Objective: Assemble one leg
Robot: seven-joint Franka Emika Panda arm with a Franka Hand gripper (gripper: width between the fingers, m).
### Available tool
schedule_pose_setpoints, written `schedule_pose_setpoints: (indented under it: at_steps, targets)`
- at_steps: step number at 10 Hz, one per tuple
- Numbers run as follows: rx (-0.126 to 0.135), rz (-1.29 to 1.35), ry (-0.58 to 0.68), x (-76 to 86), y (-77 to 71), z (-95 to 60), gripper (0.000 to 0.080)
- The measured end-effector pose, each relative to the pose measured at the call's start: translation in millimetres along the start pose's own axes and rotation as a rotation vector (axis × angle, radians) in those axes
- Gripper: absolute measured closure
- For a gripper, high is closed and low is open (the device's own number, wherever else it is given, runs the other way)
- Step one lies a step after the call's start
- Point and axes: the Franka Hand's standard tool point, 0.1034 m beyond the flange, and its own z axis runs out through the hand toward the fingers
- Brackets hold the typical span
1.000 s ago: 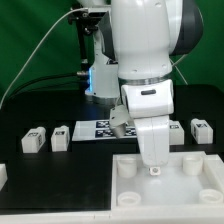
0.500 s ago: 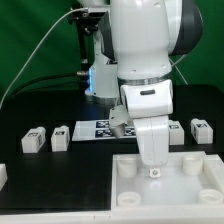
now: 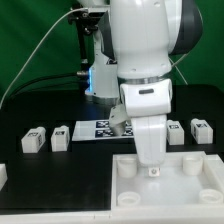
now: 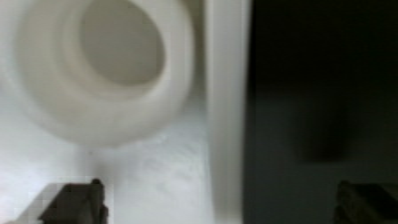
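Note:
My gripper (image 3: 152, 170) hangs low over the large white tray-like piece (image 3: 205, 190), near its far edge between two round corner sockets. In the wrist view the gripper (image 4: 221, 205) has its two dark fingertips (image 4: 71, 202) far apart with nothing between them, so it is open and empty. One round socket (image 4: 107, 70) fills that view, beside the tray's edge and the black table. Several legs lie on the table: two at the exterior view's left (image 3: 33, 140) (image 3: 60, 137) and two at its right (image 3: 176, 132) (image 3: 201, 129). None is touched by the gripper.
The marker board (image 3: 96, 128) lies behind the tray, partly hidden by the arm. Another white piece (image 3: 3, 172) shows at the exterior view's left edge. A blue-lit stand (image 3: 98, 78) rises at the back.
The arm has shifted only slightly over the tray, uncovering a little more of the leg just to its right. Nothing was taken hold of or let go.

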Motion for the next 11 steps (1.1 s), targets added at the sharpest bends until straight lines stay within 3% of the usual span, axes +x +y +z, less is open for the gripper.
schedule_pose_setpoints:
  at_steps: [2, 4, 5, 6, 7, 8, 11]
  targets:
    - [-0.020, 0.142, -0.006, 21.6, -11.3, -24.4, 0.0150]
    - [-0.029, 0.468, 0.006, 55.0, -24.1, -40.8, 0.0150]
    - [-0.031, 0.579, 0.021, 69.7, -45.3, -34.0, 0.0150]
    - [-0.018, 0.718, 0.023, 79.3, -56.1, -32.4, 0.0150]
    - [-0.017, 0.837, 0.036, 87.8, -56.6, -33.3, 0.0150]
    - [-0.024, 0.893, 0.056, 80.7, -49.3, -32.2, 0.0150]
    - [0.003, 1.210, 0.068, 82.7, -52.1, -30.4, 0.0150]
